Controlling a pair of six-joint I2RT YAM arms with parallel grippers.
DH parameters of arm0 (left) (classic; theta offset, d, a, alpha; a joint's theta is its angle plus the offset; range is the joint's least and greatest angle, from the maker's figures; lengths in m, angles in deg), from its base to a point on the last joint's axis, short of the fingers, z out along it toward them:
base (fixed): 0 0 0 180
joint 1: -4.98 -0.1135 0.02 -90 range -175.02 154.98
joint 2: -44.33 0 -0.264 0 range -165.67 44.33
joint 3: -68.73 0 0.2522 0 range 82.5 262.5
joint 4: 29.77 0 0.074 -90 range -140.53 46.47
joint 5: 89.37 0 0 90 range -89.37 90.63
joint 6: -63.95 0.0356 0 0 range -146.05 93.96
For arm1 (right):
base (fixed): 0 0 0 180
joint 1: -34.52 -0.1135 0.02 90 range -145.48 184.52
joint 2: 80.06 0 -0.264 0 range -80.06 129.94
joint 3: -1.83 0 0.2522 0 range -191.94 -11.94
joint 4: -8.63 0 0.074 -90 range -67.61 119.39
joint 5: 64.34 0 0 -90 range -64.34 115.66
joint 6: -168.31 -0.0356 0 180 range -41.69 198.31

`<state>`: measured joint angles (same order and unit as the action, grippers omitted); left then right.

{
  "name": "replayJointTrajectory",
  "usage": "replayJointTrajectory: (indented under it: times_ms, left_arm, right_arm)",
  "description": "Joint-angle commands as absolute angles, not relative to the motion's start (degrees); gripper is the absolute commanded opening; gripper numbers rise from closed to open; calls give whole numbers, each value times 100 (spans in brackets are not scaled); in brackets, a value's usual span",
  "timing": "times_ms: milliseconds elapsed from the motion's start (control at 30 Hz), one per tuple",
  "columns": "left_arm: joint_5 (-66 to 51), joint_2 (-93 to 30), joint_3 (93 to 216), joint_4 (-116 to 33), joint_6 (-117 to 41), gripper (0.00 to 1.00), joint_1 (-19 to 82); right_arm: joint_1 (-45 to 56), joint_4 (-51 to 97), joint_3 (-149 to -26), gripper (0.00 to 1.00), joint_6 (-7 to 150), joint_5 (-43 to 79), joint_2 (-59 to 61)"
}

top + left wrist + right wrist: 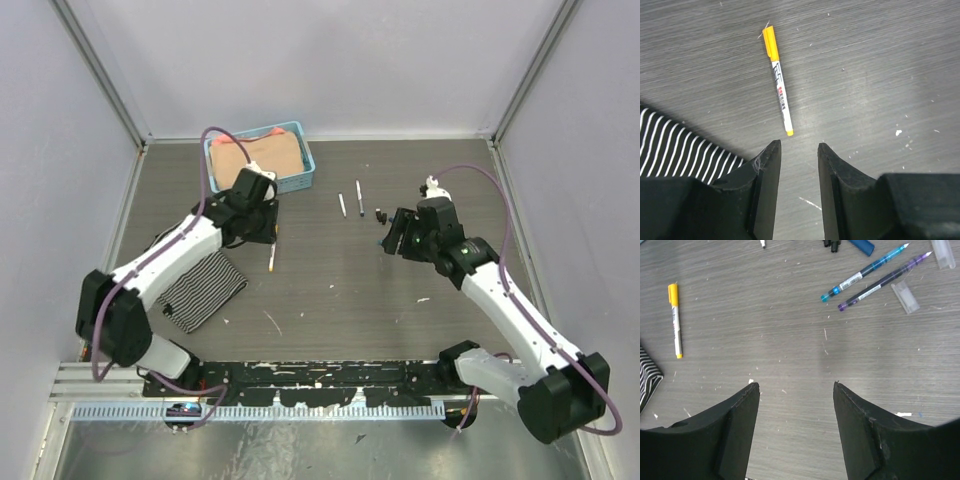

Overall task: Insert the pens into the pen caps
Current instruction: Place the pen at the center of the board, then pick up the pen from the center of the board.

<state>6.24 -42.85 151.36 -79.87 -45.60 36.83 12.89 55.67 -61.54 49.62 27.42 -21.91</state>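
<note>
Pen (779, 82) with yellow cap (770, 42) lies on the tabletop (880, 75) just ahead of our left claw (799, 146), which we see narrowly parted and empty. Our right claw (796, 385) stands wide, empty; beyond it, teal pen (865, 272) and purple pen (885, 281) lie side by side.

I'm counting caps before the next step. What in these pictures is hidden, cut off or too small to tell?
Top external: the left arm covers part of the blue basket; the dark cap is too small to tell its colour.
Right wrist: the blue cap and a black piece are cut by the top edge.
Left wrist: the striped cloth runs off the left edge.
</note>
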Motion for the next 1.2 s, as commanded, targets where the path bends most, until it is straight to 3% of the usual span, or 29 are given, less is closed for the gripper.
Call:
replayJointTrajectory:
  times_ms: [0,500,833,1167]
  left_arm:
    - [586,-3558,15147,-8457,-4272,43,3662]
    - [687,-1825,14652,-9055,-3729,48,3662]
    - [564,-1542,14310,-8936,-3830,48,3662]
    - [564,-1501,14270,-8916,-3853,49,3662]
  right_arm:
    - [1293,5294,-6668,66,5085,3134,-1692]
    - [1298,4743,-8397,62,5721,2778,1019]
    - [1298,5035,-10258,57,6078,2895,3071]
    - [1415,5214,-11644,50,6262,3172,4394]
